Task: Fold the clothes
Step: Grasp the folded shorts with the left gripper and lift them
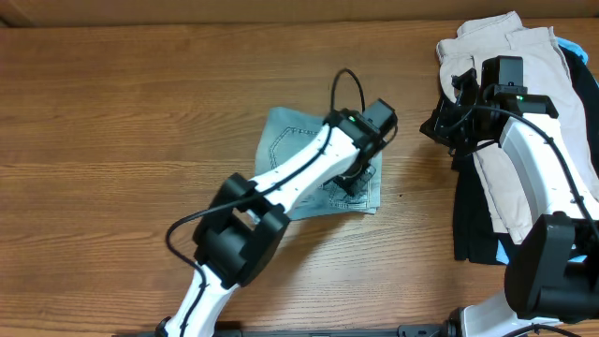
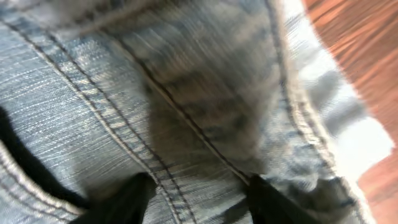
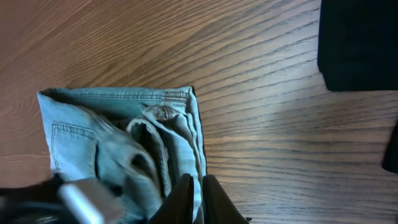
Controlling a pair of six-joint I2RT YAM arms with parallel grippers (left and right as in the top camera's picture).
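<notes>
The folded light-blue denim shorts lie at the table's middle. They fill the left wrist view and show at lower left in the right wrist view. My left gripper is down on the shorts' right edge, its fingers spread apart on the denim with seams between them. My right gripper hovers right of the shorts, by the pile of clothes. Its fingers are together and hold nothing.
A pile at the right holds a beige garment, a black one and a bit of bright blue. Bare wood table lies left of the shorts and between shorts and pile.
</notes>
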